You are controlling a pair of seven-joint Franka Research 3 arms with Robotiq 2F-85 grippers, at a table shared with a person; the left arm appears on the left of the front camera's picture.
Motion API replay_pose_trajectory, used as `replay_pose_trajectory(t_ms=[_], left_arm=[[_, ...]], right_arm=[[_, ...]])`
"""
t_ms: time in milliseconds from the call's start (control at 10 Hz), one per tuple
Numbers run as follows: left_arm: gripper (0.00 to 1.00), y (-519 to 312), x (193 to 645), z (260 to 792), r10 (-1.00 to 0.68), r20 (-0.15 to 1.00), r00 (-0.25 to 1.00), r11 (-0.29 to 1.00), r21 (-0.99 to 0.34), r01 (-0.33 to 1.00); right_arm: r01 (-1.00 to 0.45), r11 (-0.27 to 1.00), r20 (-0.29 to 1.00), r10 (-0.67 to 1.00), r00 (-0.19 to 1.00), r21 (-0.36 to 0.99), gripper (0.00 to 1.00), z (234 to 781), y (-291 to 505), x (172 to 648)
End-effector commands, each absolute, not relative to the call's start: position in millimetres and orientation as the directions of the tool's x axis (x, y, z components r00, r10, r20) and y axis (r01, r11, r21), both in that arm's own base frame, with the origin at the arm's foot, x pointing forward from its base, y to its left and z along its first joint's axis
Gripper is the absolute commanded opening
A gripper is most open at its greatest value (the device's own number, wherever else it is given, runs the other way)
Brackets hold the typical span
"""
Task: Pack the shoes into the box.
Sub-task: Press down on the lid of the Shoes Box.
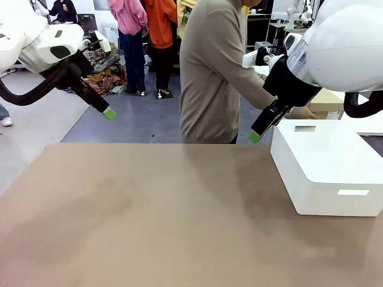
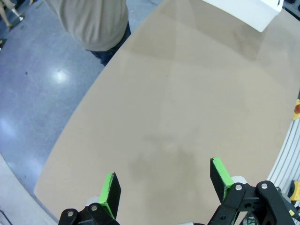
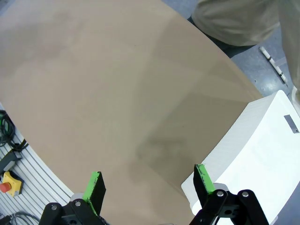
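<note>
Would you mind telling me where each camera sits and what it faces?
Front: between the arms, facing the person in a beige top; left gripper and right gripper raised.
Left wrist: above the brown tabletop, green-padded fingers open.
Right wrist: above the table, open.
All share the white rounded box.

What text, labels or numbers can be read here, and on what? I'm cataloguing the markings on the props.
None can be read.
White box: a small grey rectangular patch on its top, with no legible print.
Table: bare brown surface, no markings.
Left gripper and right gripper: plain green pads, no lettering.
</note>
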State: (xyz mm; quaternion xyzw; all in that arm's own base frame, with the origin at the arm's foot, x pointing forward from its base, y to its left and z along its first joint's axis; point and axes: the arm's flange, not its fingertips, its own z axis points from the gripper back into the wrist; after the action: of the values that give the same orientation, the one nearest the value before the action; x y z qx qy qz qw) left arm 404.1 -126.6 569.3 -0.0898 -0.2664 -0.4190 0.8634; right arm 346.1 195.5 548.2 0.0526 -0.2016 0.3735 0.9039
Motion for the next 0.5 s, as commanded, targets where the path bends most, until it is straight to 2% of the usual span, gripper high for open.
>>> replay_pose_trajectory(t_ms=[0,400], left_arm=[[1.0,-125.7,404.2,571.9,-0.675,0.523,0.521,0.642,0.068,0.763],[1.0,-125.7,404.2,571.9,-0.675,0.523,0.521,0.642,0.068,0.763]], right_arm=[[-0.693,0.719,0.403,0.651,0.643,-0.053,1.0,549.5,195.0,348.0],[-0.693,0.719,0.403,0.651,0.643,-0.053,1.0,549.5,195.0,348.0]])
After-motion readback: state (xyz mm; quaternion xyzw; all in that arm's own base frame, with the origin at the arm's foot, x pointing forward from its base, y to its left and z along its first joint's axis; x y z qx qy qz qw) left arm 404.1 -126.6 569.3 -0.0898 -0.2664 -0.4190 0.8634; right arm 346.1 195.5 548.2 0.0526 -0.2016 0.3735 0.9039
